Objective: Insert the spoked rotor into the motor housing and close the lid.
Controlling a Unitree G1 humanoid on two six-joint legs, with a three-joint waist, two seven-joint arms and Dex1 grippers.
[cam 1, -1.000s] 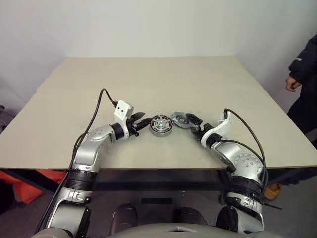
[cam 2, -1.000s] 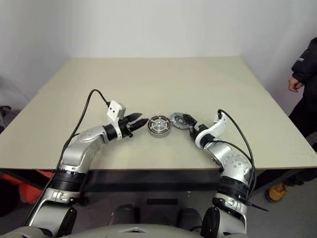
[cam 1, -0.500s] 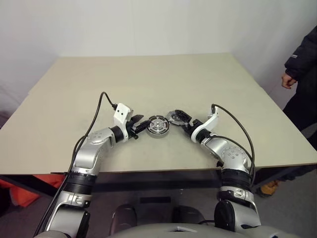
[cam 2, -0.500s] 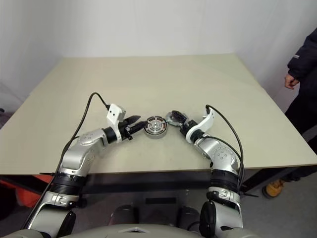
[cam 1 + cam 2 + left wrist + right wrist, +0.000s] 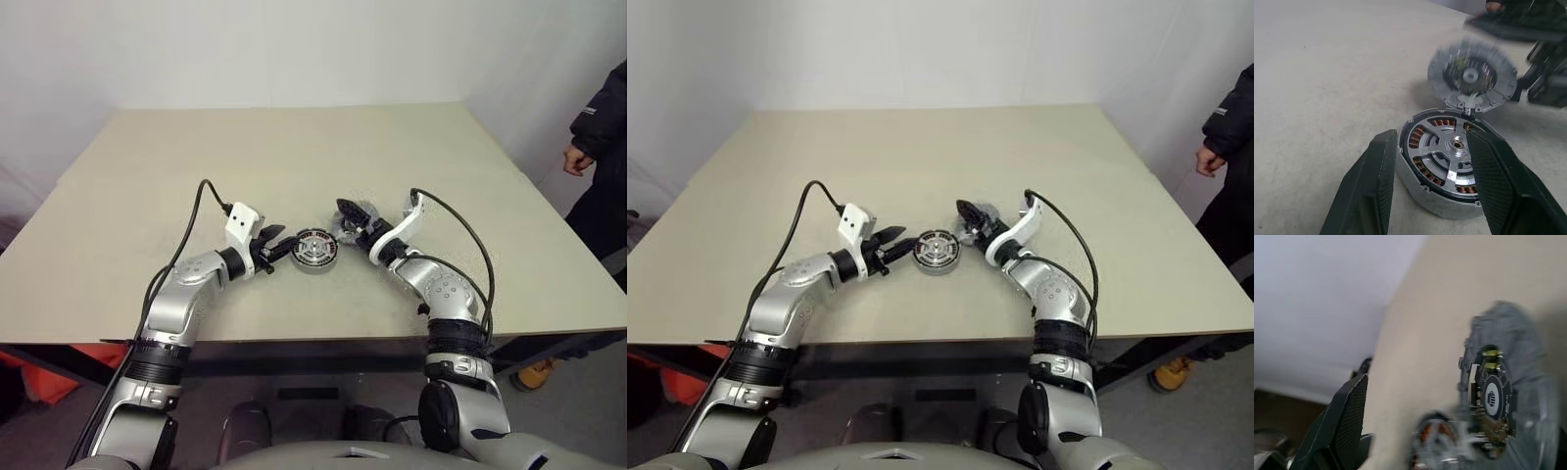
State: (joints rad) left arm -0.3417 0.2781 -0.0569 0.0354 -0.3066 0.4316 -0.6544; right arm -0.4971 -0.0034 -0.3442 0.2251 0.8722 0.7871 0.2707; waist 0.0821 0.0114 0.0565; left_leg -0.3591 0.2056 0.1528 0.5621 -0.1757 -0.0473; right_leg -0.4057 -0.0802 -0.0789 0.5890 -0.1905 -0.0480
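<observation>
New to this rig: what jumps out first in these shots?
The motor housing near the table's front edge, copper windings showing and the spoked rotor already seated inside. The left gripper has its jaws part open at its left side. Beside it the right gripper holds the lid raised and tilted on edge. A person stands at the table's right.

A squat round silver motor housing (image 5: pixel 1442 169) stands upright on the table, copper-brown windings ringing its inside. A silvery spoked rotor (image 5: pixel 1449 157) lies seated flat within it, around the central hub. The grey notched-edge lid (image 5: pixel 1471 76) is tilted up on edge just beyond the housing's far rim.
</observation>
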